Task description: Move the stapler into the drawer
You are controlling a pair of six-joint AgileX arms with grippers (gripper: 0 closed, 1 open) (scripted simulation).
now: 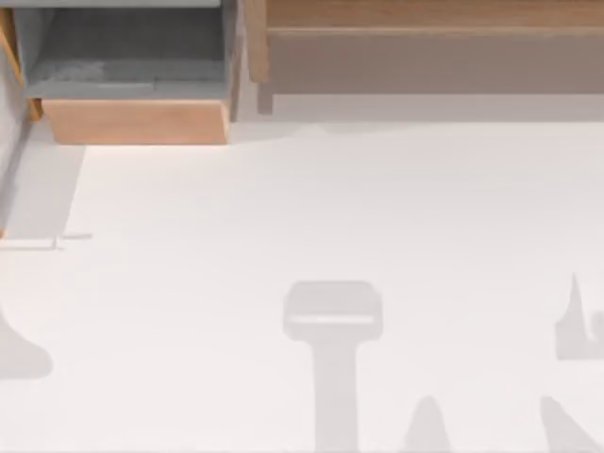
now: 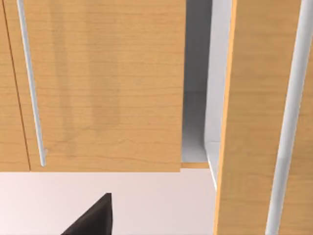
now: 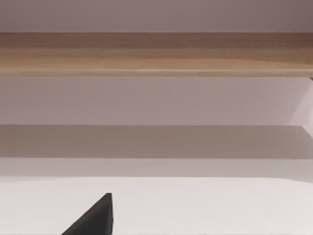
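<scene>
Overhead, the boxy drawer (image 1: 132, 75) with grey inner walls, grey floor and a light tan wooden front panel stood pulled open at the far left corner of the pale white bench (image 1: 330, 217). Its grey floor was visible and bare where the top view showed it. To its right, along the far edge of the bench, ran the long wide wooden shelf (image 1: 425, 47) with a brownish-grey recess, separated from the drawer by a narrow gap.

Several grey shadows lay on the bench surface near its front edge, at the left edge, the centre and the right.

From the left wrist view, tan wooden cabinet panels (image 2: 102, 83) with thin pale vertical handles (image 2: 30, 83) faced the camera above the pale bench. A grey gap opened between two of these panels. One dark finger (image 2: 93, 218) of the left gripper projected into this view. Whether the left jaws were released or clenched could not be told.

From the right wrist view, the long wooden shelf (image 3: 156, 51) stretched across the scene above the bench. One dark finger (image 3: 93, 218) of the right gripper showed at the edge. The state of the right jaws could not be told either.

The position of the stapler could not be determined.
</scene>
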